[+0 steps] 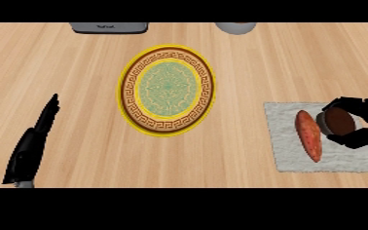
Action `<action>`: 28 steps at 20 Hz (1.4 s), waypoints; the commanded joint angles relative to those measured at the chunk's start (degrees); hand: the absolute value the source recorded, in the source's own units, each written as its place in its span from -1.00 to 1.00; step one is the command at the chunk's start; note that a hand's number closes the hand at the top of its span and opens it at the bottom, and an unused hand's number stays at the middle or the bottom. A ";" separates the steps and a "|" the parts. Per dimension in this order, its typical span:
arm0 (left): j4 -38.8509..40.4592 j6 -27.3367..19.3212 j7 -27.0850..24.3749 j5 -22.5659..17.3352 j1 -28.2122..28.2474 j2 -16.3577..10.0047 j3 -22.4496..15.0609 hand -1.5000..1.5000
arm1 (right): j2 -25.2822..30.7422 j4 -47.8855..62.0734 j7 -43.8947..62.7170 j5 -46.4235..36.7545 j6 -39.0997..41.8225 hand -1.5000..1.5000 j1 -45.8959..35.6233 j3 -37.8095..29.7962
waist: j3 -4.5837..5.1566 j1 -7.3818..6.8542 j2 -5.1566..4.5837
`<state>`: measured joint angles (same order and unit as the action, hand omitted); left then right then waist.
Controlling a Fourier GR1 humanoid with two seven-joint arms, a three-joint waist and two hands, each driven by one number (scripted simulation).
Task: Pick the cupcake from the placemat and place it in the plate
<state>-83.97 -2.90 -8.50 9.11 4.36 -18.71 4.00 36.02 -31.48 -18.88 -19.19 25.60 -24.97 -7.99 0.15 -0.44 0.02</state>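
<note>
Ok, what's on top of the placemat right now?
A reddish sweet potato lies on the placemat; right of it is the brown-topped cupcake. The right hand curls round the cupcake, hiding part of it, but some of its grey wrapper can be seen on the left.

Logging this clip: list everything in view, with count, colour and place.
counter: one, light wood, fills the view
plate: one, yellow rim, brown patterned band, green middle, centre of the counter, nothing on it
placemat: one, pale grey, right side of the counter
cupcake: one, dark brown, on the placemat near the right edge
sweet potato: one, orange-red, lying on the placemat just left of the cupcake
appliance: one, grey, cut off by the top edge, left of centre
round object: one, grey, cut off by the top edge, right of centre; cannot tell what it is
left hand: one, black, open, resting at lower left
right hand: one, black, curled round the cupcake
</note>
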 commanded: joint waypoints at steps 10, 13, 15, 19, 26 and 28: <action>-1.18 0.35 1.80 -0.09 2.32 -0.30 2.61 0.00 | -7.27 -7.72 24.01 -11.84 -28.15 1.00 8.29 4.39 | 0.73 3.94 1.80; -1.36 0.16 1.81 -0.09 2.79 -0.42 2.98 0.00 | -8.72 -12.95 30.08 -15.40 -35.66 1.00 9.38 5.73 | 0.74 4.63 2.09; -0.79 -0.02 1.55 -0.21 3.84 -0.30 3.40 0.00 | -9.12 -17.47 34.71 -17.75 -40.33 1.00 9.09 6.16 | 0.78 4.57 2.21; -1.89 -1.00 2.16 0.24 3.12 0.17 3.28 0.00 | -12.18 -27.91 41.67 -22.12 -46.59 1.00 9.66 8.51 | 0.76 5.64 2.65; -2.18 -0.14 2.76 -0.34 3.69 -0.79 4.07 0.00 | -14.54 -48.20 52.27 -35.34 -50.87 1.00 8.75 16.97 | 0.65 5.42 2.86; -1.83 0.19 2.22 -0.20 4.25 -0.14 3.22 0.00 | -17.72 -54.90 55.32 -37.70 -49.34 1.00 7.68 20.59 | 0.56 4.89 2.64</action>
<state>-85.92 -3.00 -6.27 9.01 8.29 -19.11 7.49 21.64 -75.67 31.12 -51.58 -23.52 -16.38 7.51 0.86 4.73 2.76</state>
